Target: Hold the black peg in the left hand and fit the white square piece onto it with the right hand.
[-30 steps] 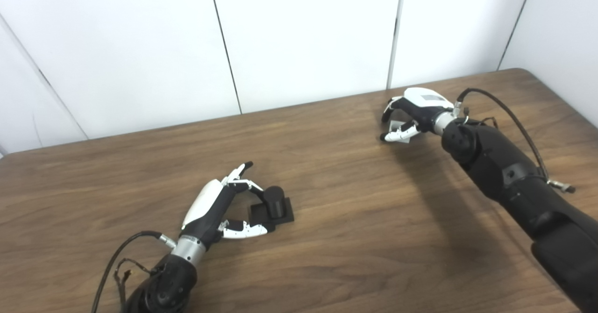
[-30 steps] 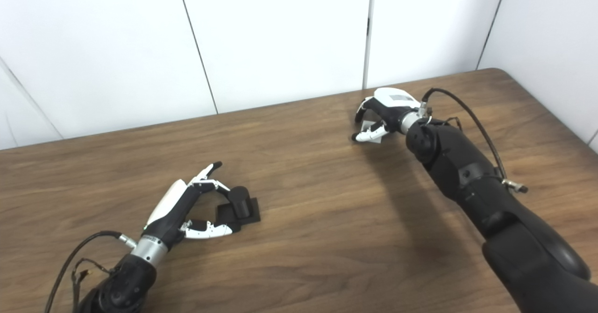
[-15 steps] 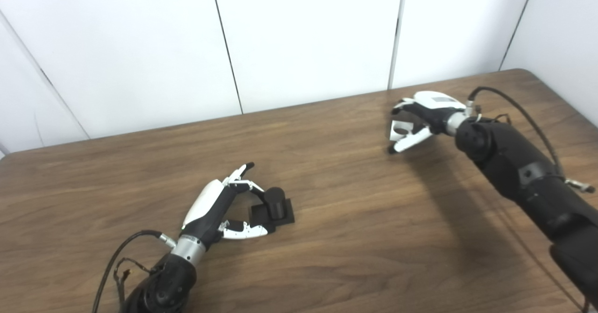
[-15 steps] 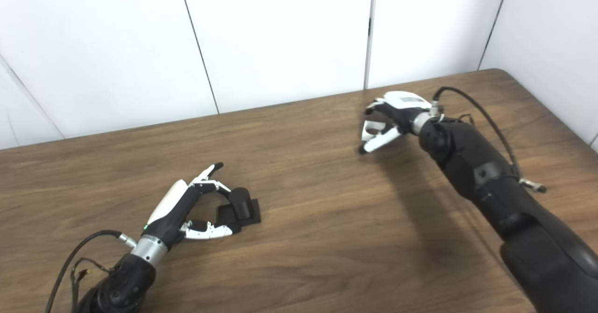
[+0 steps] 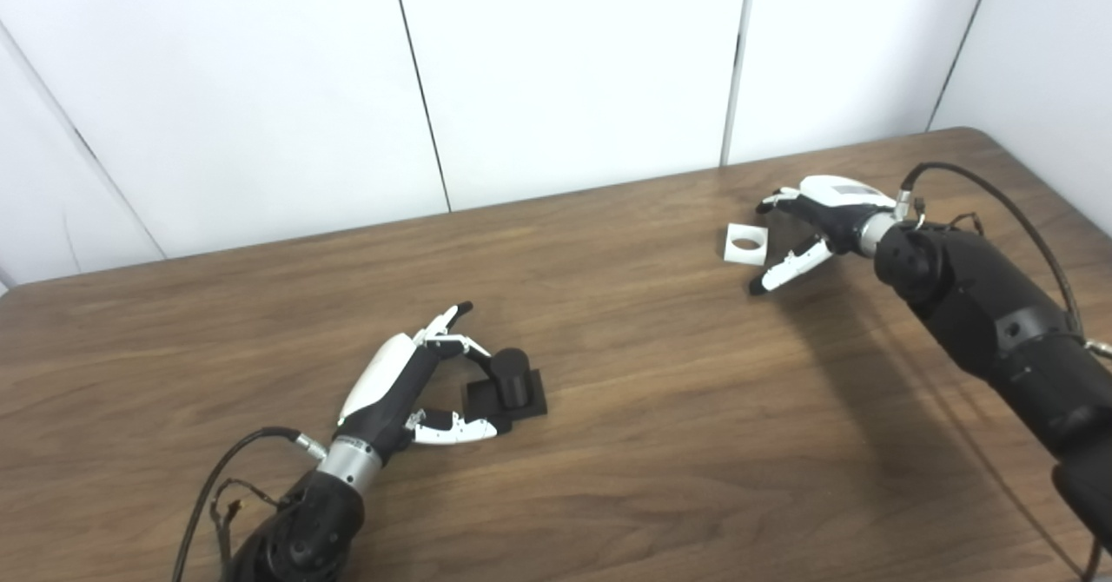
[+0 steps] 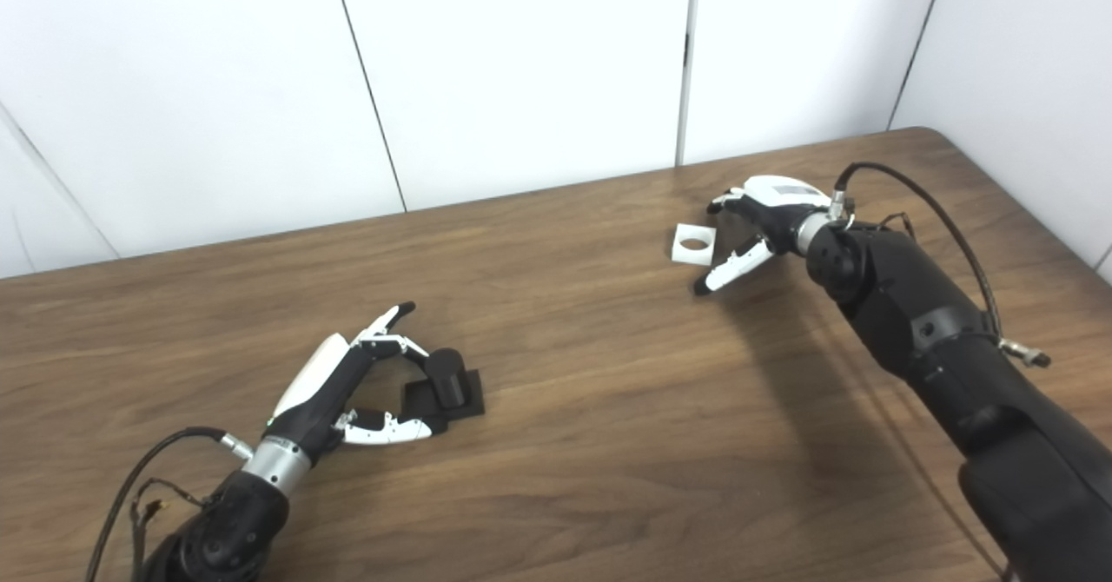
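On the wooden table (image 5: pixel 608 478), the left robot hand (image 5: pixel 408 391) cups the black peg (image 5: pixel 508 382) with fingers spread, while the white square piece (image 5: pixel 746 244) lies just beside the right robot hand (image 5: pixel 817 226), fingers apart.

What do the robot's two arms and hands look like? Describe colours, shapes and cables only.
Both arms are bulky matte black, each ending in a silver wrist ring. The left hand and right hand have white backs, black palms and white fingers with black tips. A thin black cable loops beside each wrist.
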